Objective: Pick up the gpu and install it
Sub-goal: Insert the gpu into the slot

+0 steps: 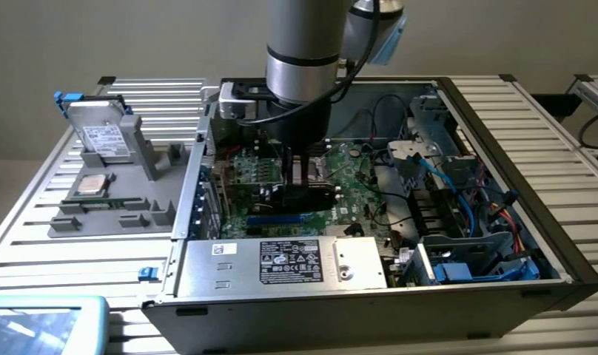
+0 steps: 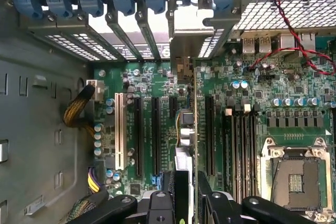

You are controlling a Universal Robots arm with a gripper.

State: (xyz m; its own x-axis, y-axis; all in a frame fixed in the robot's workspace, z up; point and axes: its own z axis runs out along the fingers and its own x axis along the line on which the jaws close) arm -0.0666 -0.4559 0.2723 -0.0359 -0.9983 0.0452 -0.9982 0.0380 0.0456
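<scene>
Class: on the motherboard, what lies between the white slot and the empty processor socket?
The wrist view shows it: long black expansion slots, then the gpu edge-on, held in the fingers, then the narrower memory slots.

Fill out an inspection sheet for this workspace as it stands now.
Surface: slatted metal table carrying an open computer case, with the motherboard exposed.
Job's things: the gpu stands edge-on over the motherboard's expansion slots, bracket end toward the case's rear openings. Cannot tell whether it is seated.
Clutter: grey tray at the exterior view's left holds an upright hard drive and a processor chip.
Grippers: end effector is inside the case, closed on the gpu.
Cables: blue cables by the drive bays, a red-black twisted wire and a yellow-black bundle.
Surroundings: pale blue object at the table's near corner.
</scene>
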